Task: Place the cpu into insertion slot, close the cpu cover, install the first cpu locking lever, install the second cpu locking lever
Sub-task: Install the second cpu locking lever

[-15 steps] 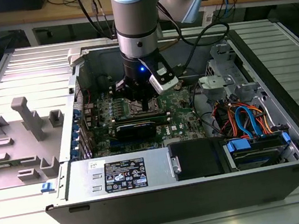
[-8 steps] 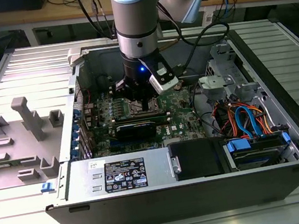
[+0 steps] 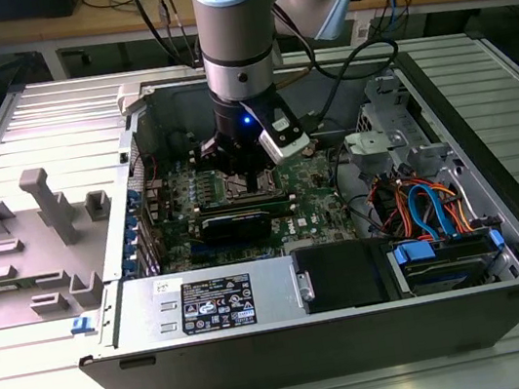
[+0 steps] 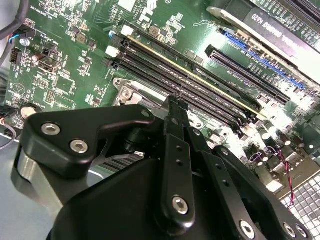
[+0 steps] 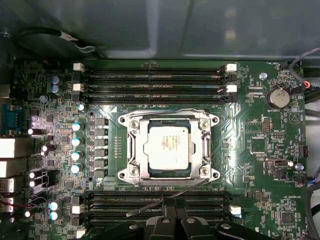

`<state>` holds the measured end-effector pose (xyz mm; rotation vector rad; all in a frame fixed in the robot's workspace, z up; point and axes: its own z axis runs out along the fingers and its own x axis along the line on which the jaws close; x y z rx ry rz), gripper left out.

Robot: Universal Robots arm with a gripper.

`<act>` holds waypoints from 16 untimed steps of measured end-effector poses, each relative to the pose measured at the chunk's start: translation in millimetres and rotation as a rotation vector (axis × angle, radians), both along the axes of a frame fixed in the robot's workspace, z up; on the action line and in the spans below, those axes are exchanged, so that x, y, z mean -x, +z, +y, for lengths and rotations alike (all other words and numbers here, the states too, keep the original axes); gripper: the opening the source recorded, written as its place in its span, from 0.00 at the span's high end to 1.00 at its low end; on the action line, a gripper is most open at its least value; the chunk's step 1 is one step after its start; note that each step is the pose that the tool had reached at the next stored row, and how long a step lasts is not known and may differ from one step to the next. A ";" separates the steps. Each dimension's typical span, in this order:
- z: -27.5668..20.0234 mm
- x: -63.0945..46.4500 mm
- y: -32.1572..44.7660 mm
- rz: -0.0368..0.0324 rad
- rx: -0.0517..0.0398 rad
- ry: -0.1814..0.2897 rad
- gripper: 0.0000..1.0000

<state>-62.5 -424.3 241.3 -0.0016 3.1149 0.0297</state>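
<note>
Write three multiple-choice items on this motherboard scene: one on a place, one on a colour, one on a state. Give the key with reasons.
1. Where does the cpu lie?
A. In the insertion slot
B. Held up in the air
C. Loose at a far corner of the board

2. What colour is the circuit board?
A. Blue
B. Green
C. Red

3. How does the cpu cover stand?
A. Swung upright, open
B. Taken off and gone
C. Down flat, framing the chip

Key:
1 A: the first wrist view shows the silver-grey chip seated square in the socket.
2 B: the board is green in both wrist views.
3 C: the silver frame lies flat around the chip, whose top shows through the cut-out.
</note>
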 end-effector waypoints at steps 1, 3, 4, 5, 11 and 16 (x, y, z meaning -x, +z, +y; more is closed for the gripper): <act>0.0 0.0 0.0 0.0000 -0.0007 0.000 0.89; 0.0 0.0 0.0 0.0000 -0.0030 0.000 0.89; -0.1 0.0 0.0 0.0000 -0.0075 0.001 0.89; -0.1 0.0 0.0 0.0000 -0.0085 0.001 0.89; -0.2 0.0 0.0 0.0000 -0.0138 0.001 0.89; -0.2 0.0 0.0 0.0000 -0.0169 0.001 0.89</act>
